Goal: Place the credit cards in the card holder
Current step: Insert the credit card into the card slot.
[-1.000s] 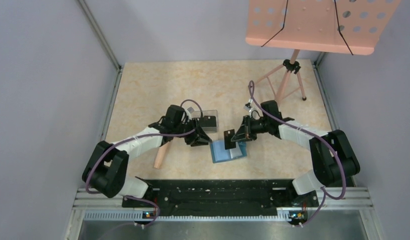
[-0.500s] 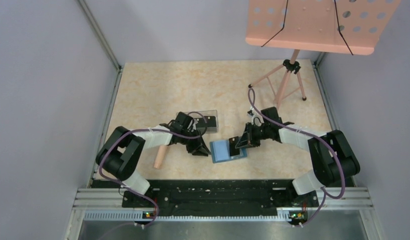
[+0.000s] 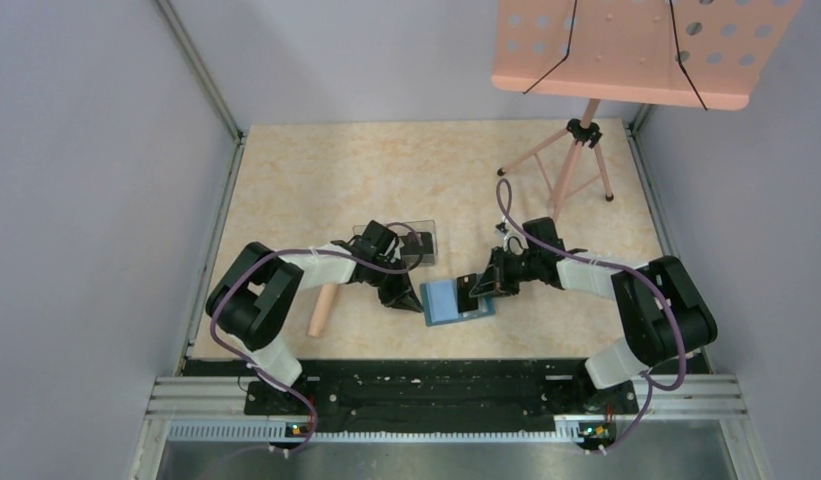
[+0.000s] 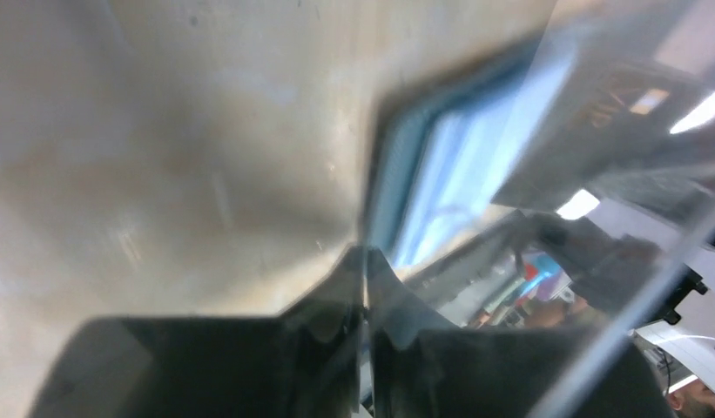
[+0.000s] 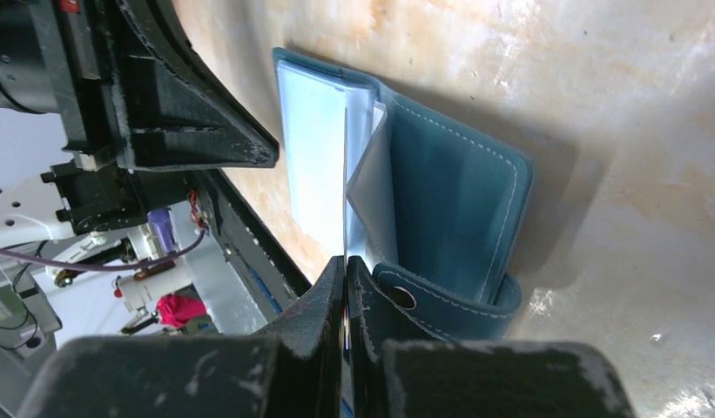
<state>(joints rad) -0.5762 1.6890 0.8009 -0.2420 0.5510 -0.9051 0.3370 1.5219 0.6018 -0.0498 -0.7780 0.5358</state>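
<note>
Beige marbled tabletop [image 3: 336, 180], lilac walls [image 3: 86, 200] around; card holder [image 3: 448, 302] lies open.

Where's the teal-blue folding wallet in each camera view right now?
Top external: teal-blue folding wallet, just below centre.
Left wrist: blurred, right of centre.
Right wrist: centre, lying open.
Shared landmark: beige marbled tabletop under it.

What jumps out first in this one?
The open blue wallet lies near-centre on the table, with the right gripper pinching a black card edge-on into it. The left gripper sits at its left edge; a pink music stand looms back right.
</note>
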